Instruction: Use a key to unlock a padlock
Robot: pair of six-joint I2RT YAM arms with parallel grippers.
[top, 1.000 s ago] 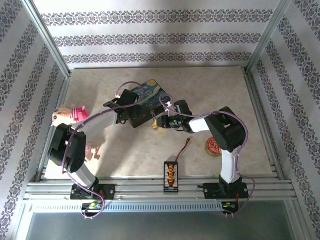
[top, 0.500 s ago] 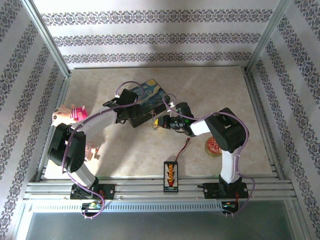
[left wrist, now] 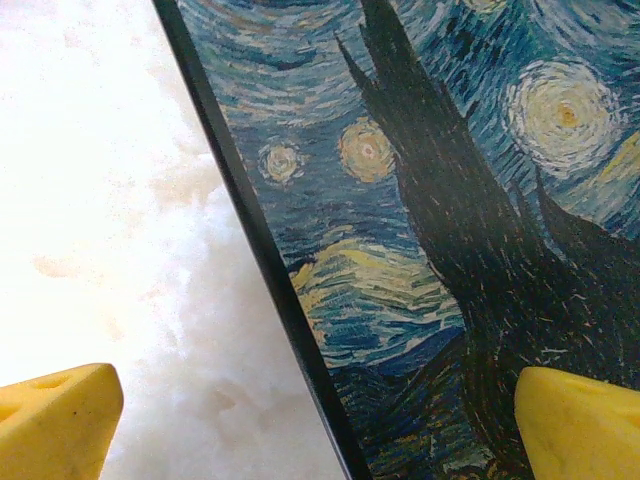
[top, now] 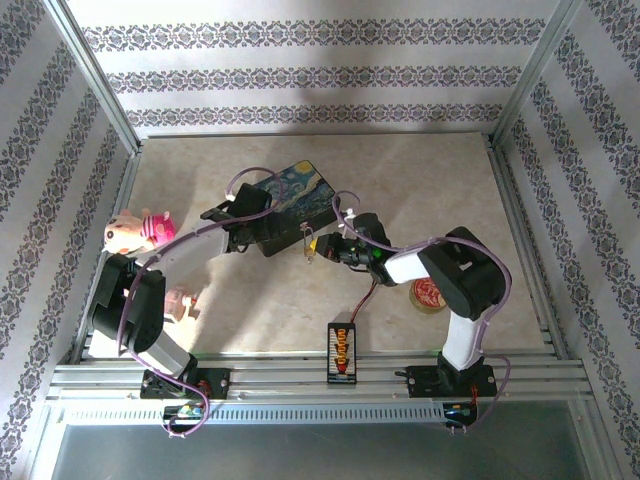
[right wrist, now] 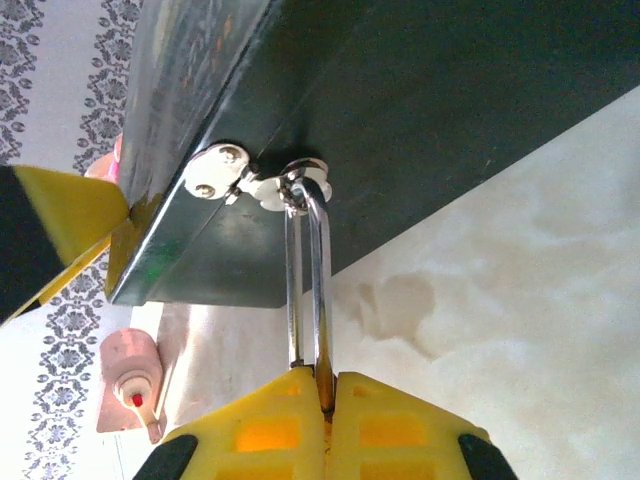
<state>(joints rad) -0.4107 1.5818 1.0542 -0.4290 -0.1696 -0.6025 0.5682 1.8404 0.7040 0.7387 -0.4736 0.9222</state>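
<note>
Beneath the clasp [right wrist: 222,172], the right gripper [right wrist: 326,385] apparently pinches the padlock [right wrist: 322,290].

Laboratory robot test cell: 2 arms [top: 455,290] bolted to an aluminium rail [top: 280,375] at the edge of a marbled tabletop [top: 420,180], enclosed by 3 wallpaper-patterned panels [top: 300,60] held in aluminium framing [top: 93,75].

One box [top: 290,205], one padlock [right wrist: 322,300], perhaps two pink toys [top: 140,230].
</note>
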